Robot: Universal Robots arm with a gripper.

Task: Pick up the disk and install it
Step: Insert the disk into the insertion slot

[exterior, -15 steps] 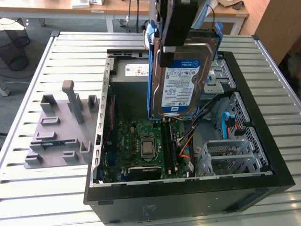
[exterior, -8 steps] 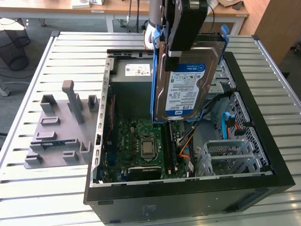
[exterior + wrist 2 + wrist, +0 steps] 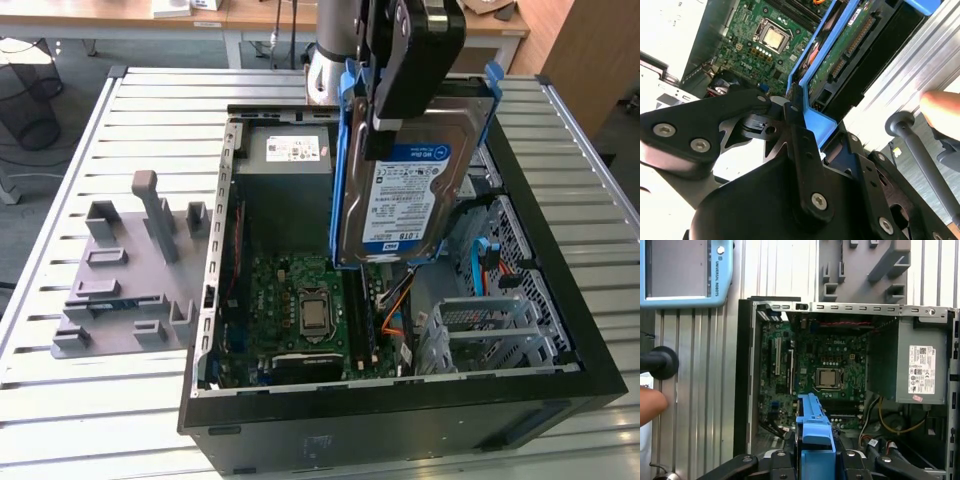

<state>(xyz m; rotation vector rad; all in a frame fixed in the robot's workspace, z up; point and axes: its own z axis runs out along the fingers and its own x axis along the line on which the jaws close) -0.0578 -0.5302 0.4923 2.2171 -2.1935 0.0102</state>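
slatted metal table [image 3: 90, 400] carrying an open computer case [image 3: 380, 420] laid on its side, with a grey moulded fixture [image 3: 110, 285] beside it on the exterior view's left. inside the case: grey power-supply box [image 3: 285, 180] and green motherboard [image 3: 290, 300]. the disk [image 3: 405, 190], blue-railed, hangs steeply tilted above the case interior, just beside the power-supply box, label towards the exterior view. the gripper [image 3: 385, 130] pinches the disk, one finger [image 3: 802, 145] against its blue rail in the second wrist view.

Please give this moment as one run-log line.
gripper: shut on disk | disk: held above open computer case | install: not yet done
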